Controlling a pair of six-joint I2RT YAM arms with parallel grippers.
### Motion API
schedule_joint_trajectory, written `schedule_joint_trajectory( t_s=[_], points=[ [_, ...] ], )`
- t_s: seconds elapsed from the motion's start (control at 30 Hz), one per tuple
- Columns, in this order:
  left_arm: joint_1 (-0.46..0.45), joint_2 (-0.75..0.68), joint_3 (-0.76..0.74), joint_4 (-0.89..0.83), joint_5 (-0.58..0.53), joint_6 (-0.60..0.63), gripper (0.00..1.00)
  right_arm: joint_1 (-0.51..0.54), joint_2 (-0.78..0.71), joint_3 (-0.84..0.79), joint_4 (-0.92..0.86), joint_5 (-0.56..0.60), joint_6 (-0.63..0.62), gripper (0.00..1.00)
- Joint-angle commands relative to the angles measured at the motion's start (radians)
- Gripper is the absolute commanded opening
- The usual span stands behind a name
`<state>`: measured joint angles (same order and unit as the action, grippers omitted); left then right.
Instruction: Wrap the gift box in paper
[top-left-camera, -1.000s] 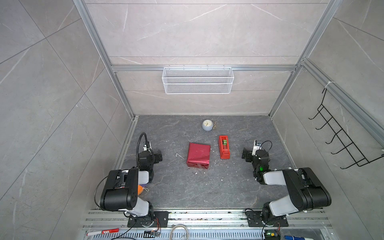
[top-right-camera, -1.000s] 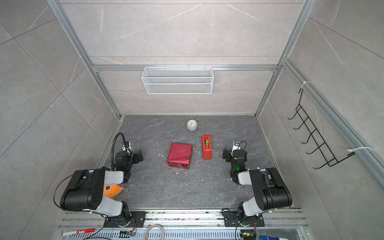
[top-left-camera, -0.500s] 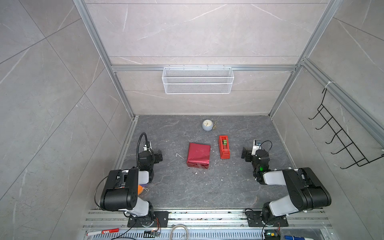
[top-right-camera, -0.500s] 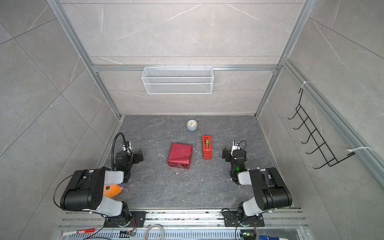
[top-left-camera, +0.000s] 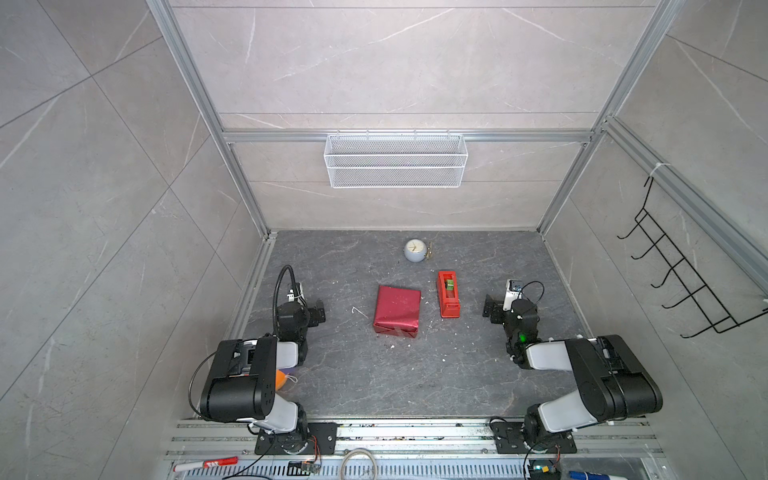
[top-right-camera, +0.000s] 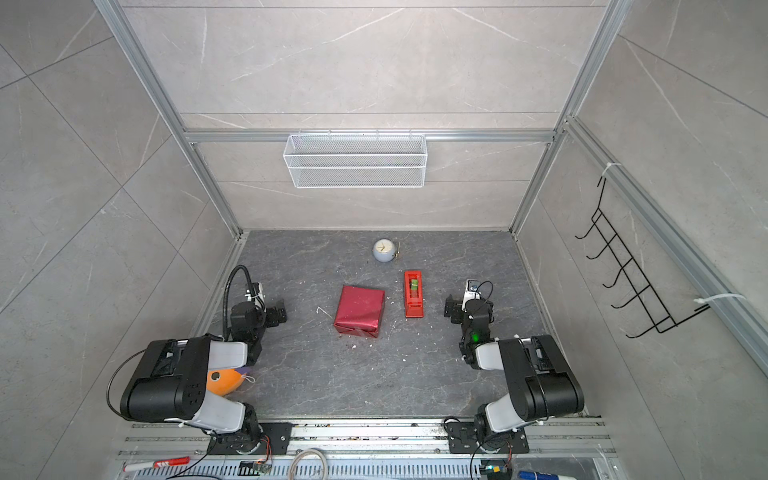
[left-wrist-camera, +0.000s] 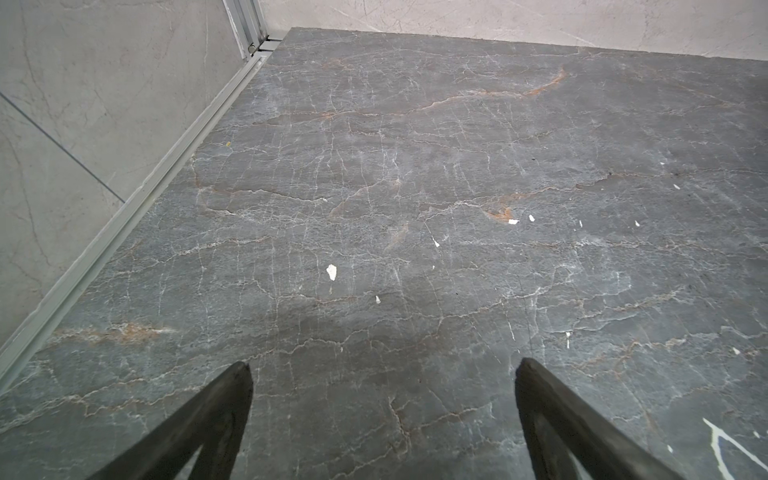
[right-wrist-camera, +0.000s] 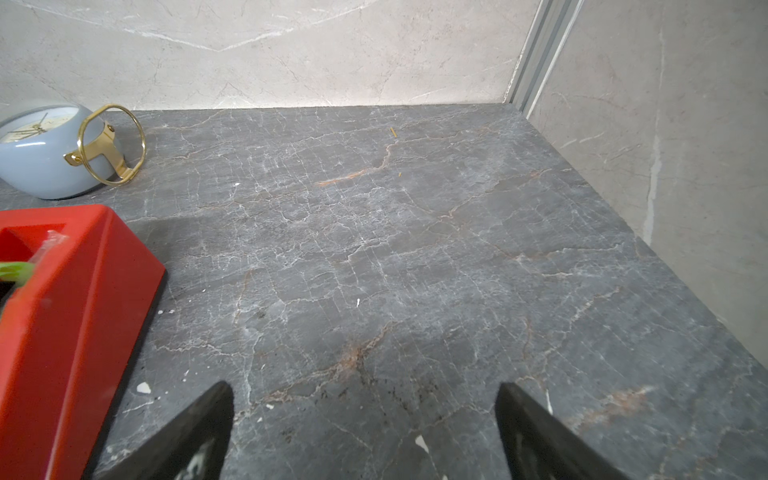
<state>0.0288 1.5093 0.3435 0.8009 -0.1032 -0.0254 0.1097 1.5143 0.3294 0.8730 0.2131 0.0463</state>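
The paper (top-left-camera: 397, 309) (top-right-camera: 360, 311), shiny red and creased, lies folded round a flat squarish shape in the middle of the dark stone table in both top views. The gift box is hidden under it; no blue surface shows. My left gripper (top-left-camera: 316, 311) (top-right-camera: 277, 315) rests low at the table's left, well apart from the parcel. In the left wrist view it (left-wrist-camera: 384, 365) stands open over bare stone. My right gripper (top-left-camera: 491, 307) (top-right-camera: 452, 309) sits at the table's right, beyond the tape dispenser, and is open and empty in the right wrist view (right-wrist-camera: 363, 388).
A red tape dispenser (top-left-camera: 449, 294) (right-wrist-camera: 62, 332) with a green roll stands just right of the parcel. A pale blue clock (top-left-camera: 415, 250) (right-wrist-camera: 45, 153) sits near the back wall. A white wire basket (top-left-camera: 395, 160) hangs on that wall. An orange toy (top-right-camera: 224, 380) lies under the left arm.
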Motion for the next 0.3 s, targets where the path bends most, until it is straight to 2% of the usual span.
schedule_joint_trajectory(
  t_s=[0.0, 0.27],
  points=[
    [0.007, -0.01, 0.018, 0.04, 0.01, 0.021, 1.0, 0.021, 0.001, 0.02, 0.024, 0.012, -0.031, 0.99],
    [0.007, -0.009, 0.017, 0.041, 0.009, 0.02, 1.0, 0.021, -0.001, 0.019, 0.021, 0.015, -0.029, 0.99]
  ],
)
